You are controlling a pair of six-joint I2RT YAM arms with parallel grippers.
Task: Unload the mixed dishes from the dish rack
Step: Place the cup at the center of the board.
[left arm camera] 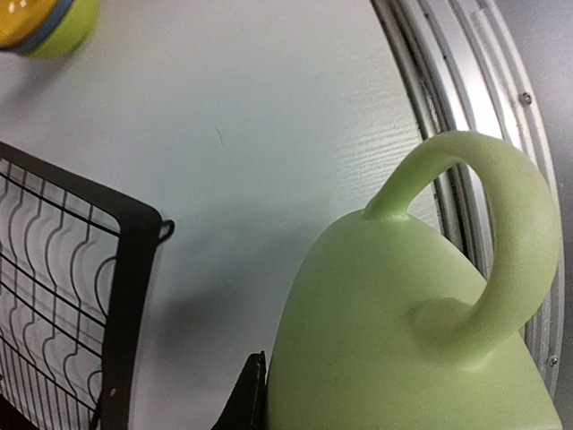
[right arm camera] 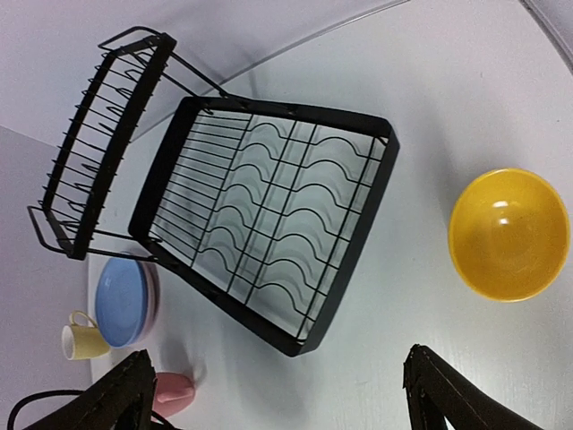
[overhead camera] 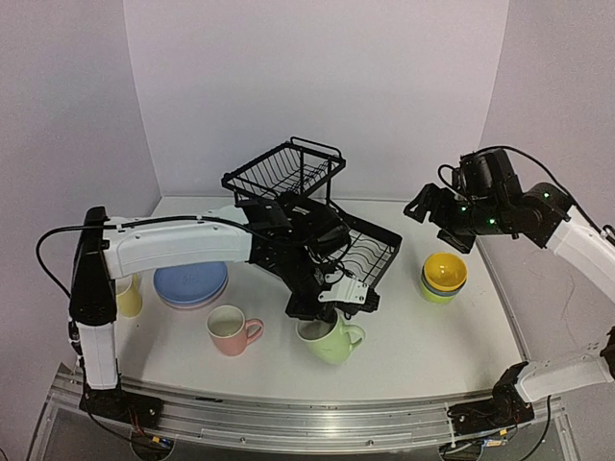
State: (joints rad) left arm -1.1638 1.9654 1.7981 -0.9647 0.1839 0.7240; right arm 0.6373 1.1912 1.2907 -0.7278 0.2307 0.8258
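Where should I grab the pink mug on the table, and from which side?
Take the pink mug by its rim from straight above, straddling the wall on the side opposite the handle. It stands upright with its mouth open, and the handle points toward the pale-green mug.

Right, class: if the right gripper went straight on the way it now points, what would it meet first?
The right gripper would probably meet the dish rack's lower tray; depth unclear.

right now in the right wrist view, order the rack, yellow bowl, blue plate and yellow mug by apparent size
rack
yellow bowl
blue plate
yellow mug
The bowl is nearer the camera, so bowl over plate is unsure.
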